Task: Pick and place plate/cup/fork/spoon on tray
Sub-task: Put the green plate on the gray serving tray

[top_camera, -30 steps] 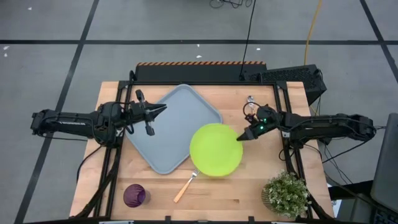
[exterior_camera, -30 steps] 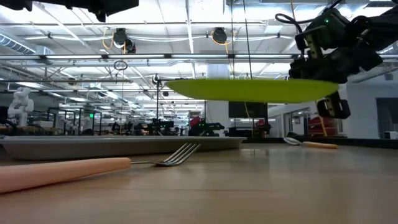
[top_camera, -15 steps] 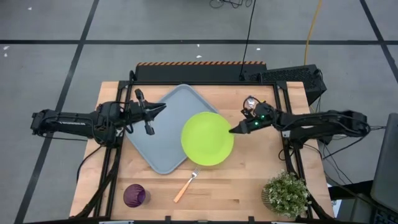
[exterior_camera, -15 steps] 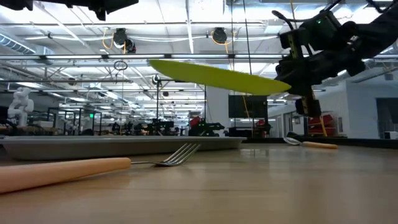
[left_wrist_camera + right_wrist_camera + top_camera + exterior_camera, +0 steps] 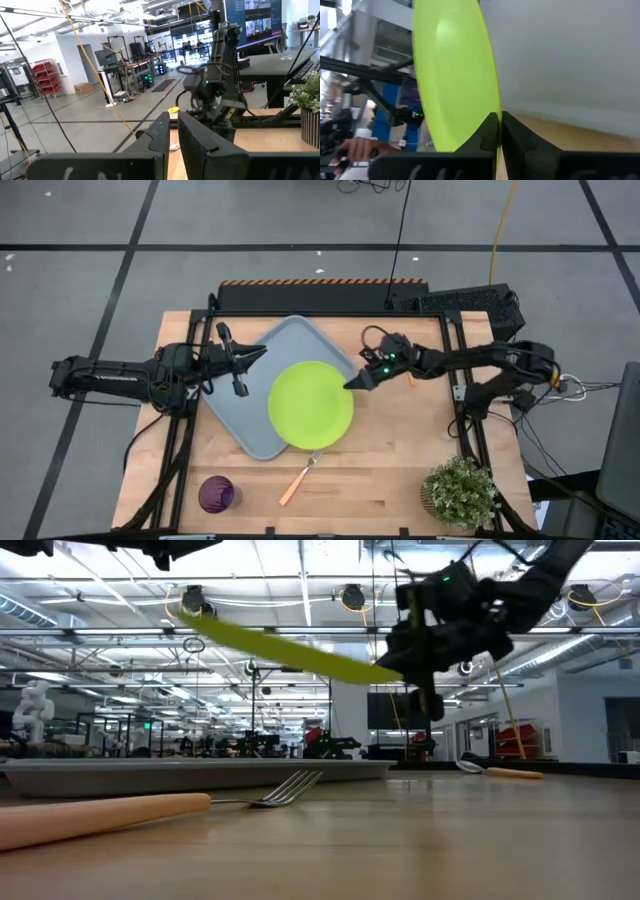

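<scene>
The lime-green plate (image 5: 311, 404) is held in the air over the right part of the grey-blue tray (image 5: 290, 345), tilted; it also shows in the low view (image 5: 290, 652) and the right wrist view (image 5: 455, 75). My right gripper (image 5: 352, 383) is shut on it. My left gripper (image 5: 262, 353) hovers shut and empty over the tray's left edge. The orange-handled fork (image 5: 298, 478) lies flat on the table in front of the tray. The purple cup (image 5: 216, 493) stands at the near left. The spoon (image 5: 500, 772) lies on the table at the right. My right gripper pinches the plate's rim (image 5: 492, 107) on the plate's right side between its two fingers. The fingers come about level from the table's right. The plate is lifted clear of tray and table and tilts, its free left edge (image 5: 200, 620) higher than the held edge.
A small potted plant (image 5: 461, 490) stands at the table's near right corner. The tray lies turned at an angle on the wooden table (image 5: 400, 470). Bare wood shows between the fork and the plant.
My right gripper has carried the plate toward the table's left edge, from beside the tray to over its right part. The plate was level and has tipped, its free left edge rising.
</scene>
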